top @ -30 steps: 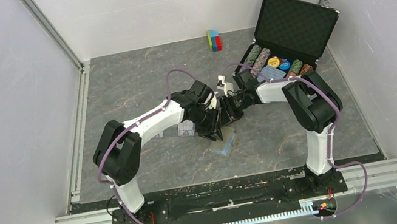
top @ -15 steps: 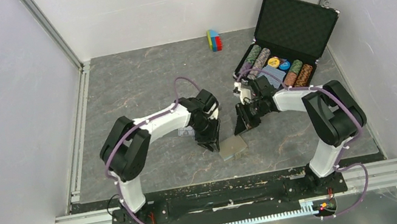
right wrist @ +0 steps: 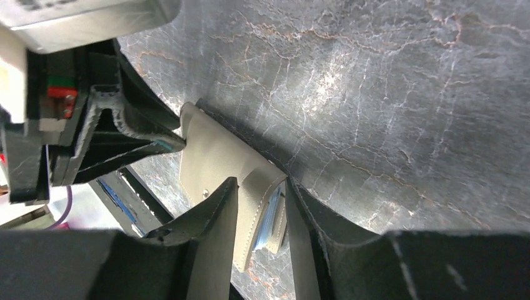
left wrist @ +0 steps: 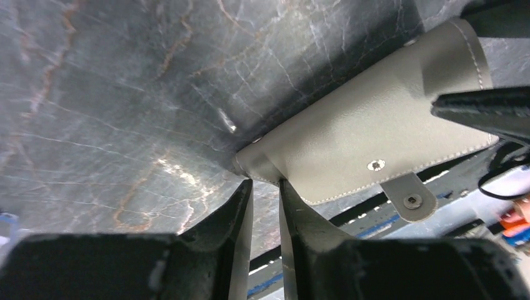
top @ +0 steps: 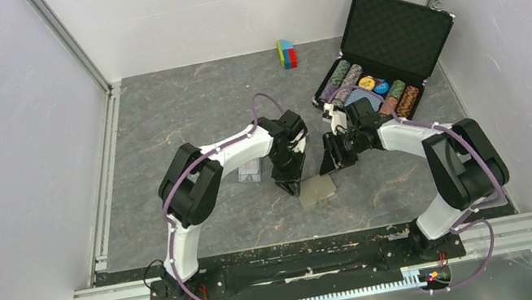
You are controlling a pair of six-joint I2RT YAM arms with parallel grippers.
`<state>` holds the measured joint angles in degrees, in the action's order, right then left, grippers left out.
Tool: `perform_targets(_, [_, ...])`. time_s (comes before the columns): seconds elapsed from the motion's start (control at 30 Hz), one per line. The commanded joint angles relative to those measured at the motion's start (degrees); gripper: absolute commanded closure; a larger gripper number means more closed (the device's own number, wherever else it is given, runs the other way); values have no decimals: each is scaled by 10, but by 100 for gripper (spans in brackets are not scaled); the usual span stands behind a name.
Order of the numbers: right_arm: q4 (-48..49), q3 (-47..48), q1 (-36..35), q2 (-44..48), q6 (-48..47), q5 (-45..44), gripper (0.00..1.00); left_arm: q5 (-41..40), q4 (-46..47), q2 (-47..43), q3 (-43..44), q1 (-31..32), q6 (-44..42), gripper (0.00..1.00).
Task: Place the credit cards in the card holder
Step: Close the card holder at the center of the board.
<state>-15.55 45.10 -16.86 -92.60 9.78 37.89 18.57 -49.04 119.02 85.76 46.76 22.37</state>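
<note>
1. Two claws flank card holder [top: 318,190], which lies flat and folded on worktop [top: 184,123], long axis approx. L–R.
2. L claw [top: 292,187]: narrow slit, empty, tips just at holder's L corner.
3. R claw [right wrist: 260,184]: jaws straddle holder's blue-lined open edge; we can't tell if pinching. We judge R better placed.

No legible text, labels or numbers.

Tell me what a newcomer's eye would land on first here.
The grey-brown card holder at the front middle of the table, flanked by both hands: the left hand at one corner, the right hand straddling an edge that shows blue lining. Next, the open black case of poker chips at the far right, and a small colourful block at the far edge.
</note>
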Motion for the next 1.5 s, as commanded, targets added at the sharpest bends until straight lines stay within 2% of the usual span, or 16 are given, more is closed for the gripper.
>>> perform_targets(0.0, [-14,16,-3,44,-15,-1,63,-77,18,-2,24,0,-52,69])
perform_targets(0.2, [-40,30,-3,68,-32,-29,64,-82,20,-69,10,1,-54,60])
perform_targets(0.5, [-67,44,-3,82,-51,-62,64,-16,56,-97,-1,1,-56,54])
perform_targets(0.67, [-40,41,-3,87,-46,-5,65,39,102,-98,-9,1,-49,54])
perform_targets(0.83, [-11,14,-4,55,-23,48,72,49,103,-76,-8,1,-47,58])
perform_targets(1.13, [-42,-15,-5,-24,-36,67,81,133,169,-82,-56,1,-44,59])
perform_targets(1.47, [-73,-4,-5,-55,-58,35,82,225,241,-85,-106,2,-51,58])
